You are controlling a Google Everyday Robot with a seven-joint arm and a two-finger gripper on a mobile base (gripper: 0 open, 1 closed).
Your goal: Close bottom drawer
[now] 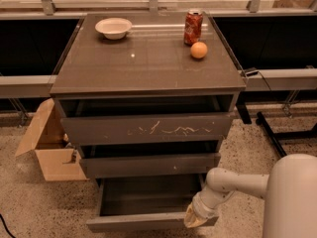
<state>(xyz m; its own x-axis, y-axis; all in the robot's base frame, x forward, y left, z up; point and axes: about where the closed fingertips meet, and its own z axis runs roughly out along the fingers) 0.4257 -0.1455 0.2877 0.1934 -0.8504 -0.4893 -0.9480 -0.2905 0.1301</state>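
Note:
The bottom drawer (143,222) is the lowest of three in a dark grey cabinet (148,68). It stands pulled out, its slim plain front panel near the lower edge of the view and its inside empty. My gripper (194,220) is at the right end of that front panel, touching or just in front of it. My white arm comes in from the lower right.
Above it are the middle drawer (148,165) and the scratched top drawer (146,129), both slightly open. On the cabinet top stand a white bowl (113,28), a red can (193,27) and an orange (198,50). An open cardboard box (52,150) sits left on the floor.

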